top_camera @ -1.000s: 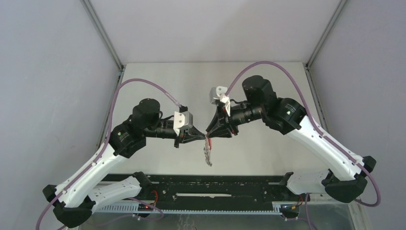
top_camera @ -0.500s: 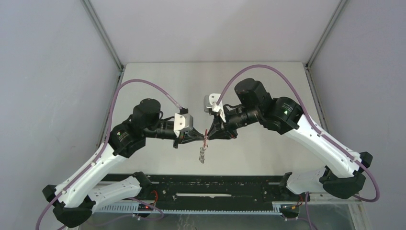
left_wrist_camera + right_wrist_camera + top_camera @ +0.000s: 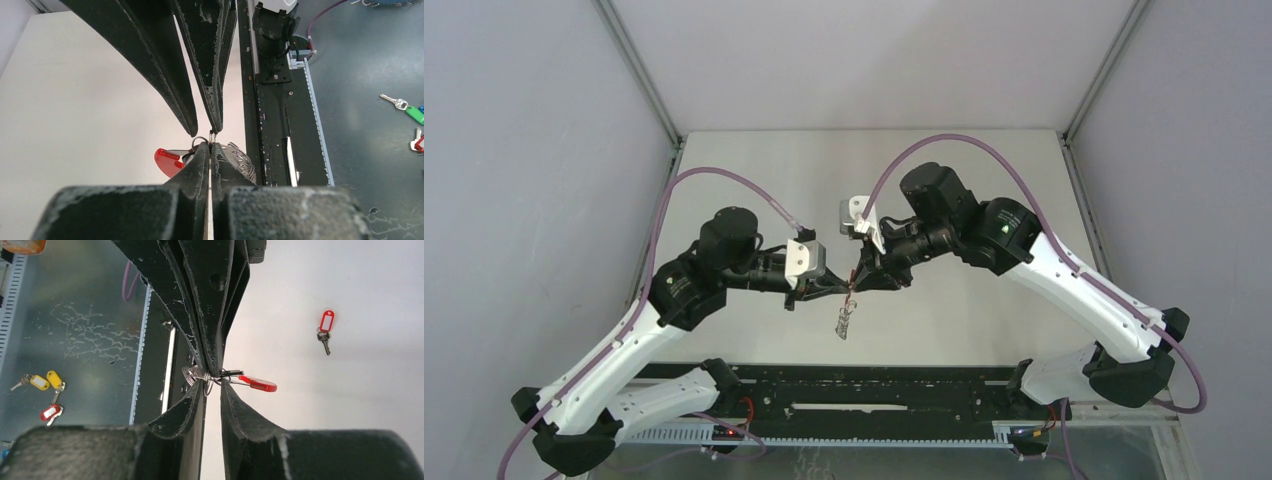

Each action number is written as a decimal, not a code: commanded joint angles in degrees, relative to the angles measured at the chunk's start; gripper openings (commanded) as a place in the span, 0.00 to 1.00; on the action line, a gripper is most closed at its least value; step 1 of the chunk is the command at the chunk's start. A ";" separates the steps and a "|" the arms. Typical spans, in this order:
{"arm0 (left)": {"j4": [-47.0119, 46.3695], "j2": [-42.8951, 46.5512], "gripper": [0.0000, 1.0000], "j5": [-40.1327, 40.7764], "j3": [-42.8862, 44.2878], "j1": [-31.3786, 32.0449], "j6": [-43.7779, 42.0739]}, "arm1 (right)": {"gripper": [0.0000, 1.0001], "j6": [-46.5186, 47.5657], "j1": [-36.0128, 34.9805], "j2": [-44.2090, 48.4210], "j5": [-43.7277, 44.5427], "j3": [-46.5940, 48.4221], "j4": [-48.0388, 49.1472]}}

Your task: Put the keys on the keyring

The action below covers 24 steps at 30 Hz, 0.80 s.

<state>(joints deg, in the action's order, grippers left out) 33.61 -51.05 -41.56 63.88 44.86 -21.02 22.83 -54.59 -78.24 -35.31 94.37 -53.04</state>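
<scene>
My left gripper (image 3: 842, 291) is shut on the keyring (image 3: 844, 318), which hangs above the table; the jaws pinch its wire in the left wrist view (image 3: 210, 146). The ring's red tag (image 3: 168, 160) sticks out left and its row of silver loops (image 3: 241, 161) right. My right gripper (image 3: 860, 282) meets it tip to tip, jaws a little apart around a small ring (image 3: 208, 386). The red tag (image 3: 258, 384) and a black piece (image 3: 231, 373) show beside it. The key with the red oblong tag (image 3: 325, 329) lies on the table beyond.
The black rail (image 3: 874, 385) runs along the table's near edge, just below the hanging ring. Spare keys with yellow tags (image 3: 47, 380) and a red tag (image 3: 50, 412) lie on the grey floor beyond the rail; more lie in the left wrist view (image 3: 407, 110).
The right arm has swung left and its gripper has closed in on the left gripper's tips. The hanging keyring has shifted slightly left with them.
</scene>
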 commanded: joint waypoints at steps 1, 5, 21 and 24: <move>-2.62 1.30 0.00 -0.32 3.48 0.22 -1.13 | 0.25 0.03 -0.82 -0.53 -1.50 2.76 0.10; -2.87 1.30 0.00 -0.30 3.45 0.20 -0.98 | 0.15 0.11 -0.94 -1.41 -1.93 3.47 -0.59; -7.00 2.42 0.11 2.49 3.25 0.23 1.14 | 0.00 -3.33 -0.46 1.40 3.42 0.95 3.78; -6.11 3.43 0.33 2.62 2.58 0.23 0.57 | 0.00 -9.07 2.16 6.79 -1.77 -6.96 15.51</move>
<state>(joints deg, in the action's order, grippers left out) 31.70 -50.13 -38.68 63.88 44.86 -20.62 20.40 -54.57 -78.28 -33.69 93.97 -50.46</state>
